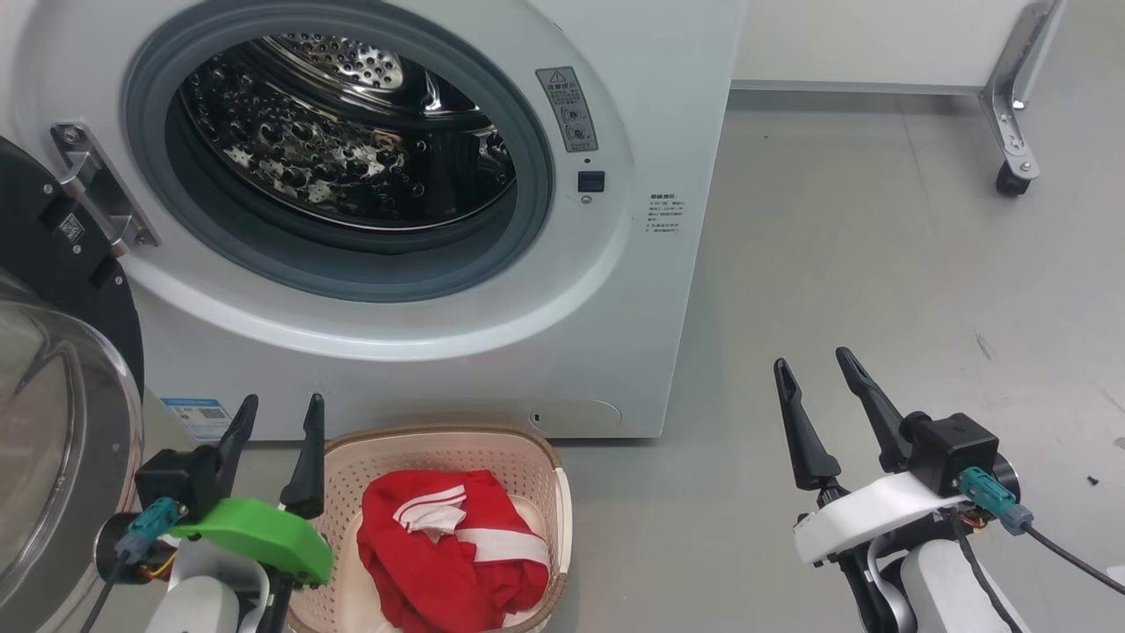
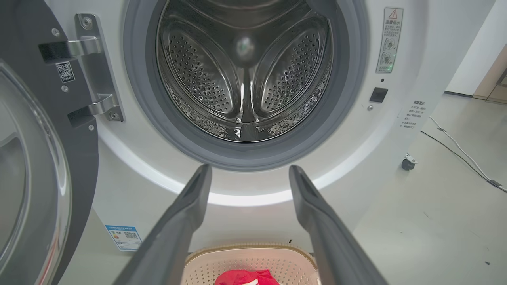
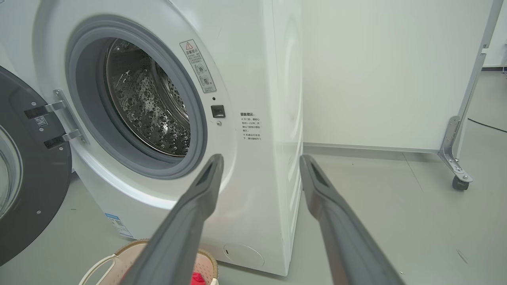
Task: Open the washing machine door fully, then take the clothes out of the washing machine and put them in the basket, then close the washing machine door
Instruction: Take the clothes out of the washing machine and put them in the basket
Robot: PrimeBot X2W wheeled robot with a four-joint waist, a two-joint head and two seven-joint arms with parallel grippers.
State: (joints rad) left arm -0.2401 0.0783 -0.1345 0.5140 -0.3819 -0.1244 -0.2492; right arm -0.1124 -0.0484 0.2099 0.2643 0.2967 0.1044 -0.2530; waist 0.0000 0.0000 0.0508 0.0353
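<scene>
LAUNDRY ROOM: The washing machine door (image 1: 53,264) hangs wide open from its hinge (image 1: 97,189) at 9 o'clock of the port. The head view's left edge cuts off its black ring and glass bowl, so its full round cannot be seen. The bowl bulges toward the robot's side.

The basket (image 1: 527,457) sits on the grey floor (image 1: 879,264) at 6 o'clock of the port, just in front of the washing machine (image 1: 492,378). Its near end runs off the bottom edge and its left side hides behind the green mount (image 1: 255,532) (so which way its long side runs cannot be told). The clothes (image 1: 448,545), red with white stripes, lie heaped inside it, their lower folds cut off too. Print on the blue label (image 1: 200,418) is too small to read.

The left gripper (image 1: 283,401) hovers above the basket's rim at its 10 o'clock corner. Its fingers are spread wide, hold nothing and point to 12 o'clock at the machine's front. The right gripper (image 1: 812,359) hangs over the floor at 4 o'clock of the port, well apart from the basket, its jaws equally wide and empty.

The steel drum (image 2: 245,71) opens straight toward the robot, its perforated walls gleaming.
</scene>
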